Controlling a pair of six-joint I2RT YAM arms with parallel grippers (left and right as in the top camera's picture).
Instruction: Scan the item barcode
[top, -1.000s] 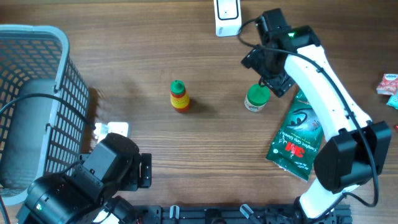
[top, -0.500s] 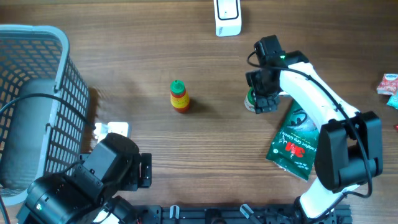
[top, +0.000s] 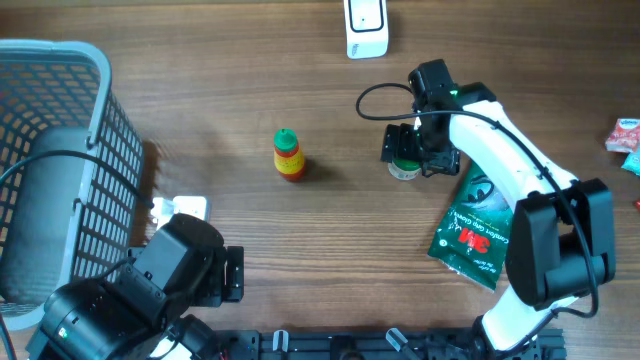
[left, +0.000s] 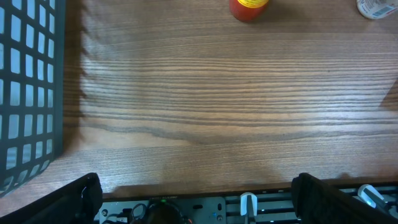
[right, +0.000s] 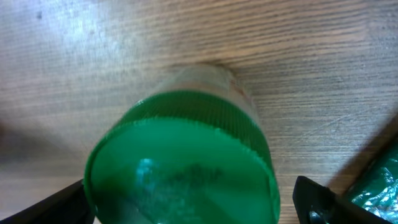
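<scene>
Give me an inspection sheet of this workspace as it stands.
Surface: brown wood-grain table.
Job's things: green-lidded clear plastic jar, upright; white device at the far edge, likely the scanner.
Clutter: yellow-and-red bottle with green cap; green 3M packet; red packets at the right edge.
Grippers: left pincer open, holding nothing; right pincer open, straddling the jar.
Cables: black cable looping beside the right arm.
Surroundings: grey mesh basket, left side.

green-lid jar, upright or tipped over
Upright: the jar shows its green cap facing up toward the right wrist camera, body standing on the table.
</scene>
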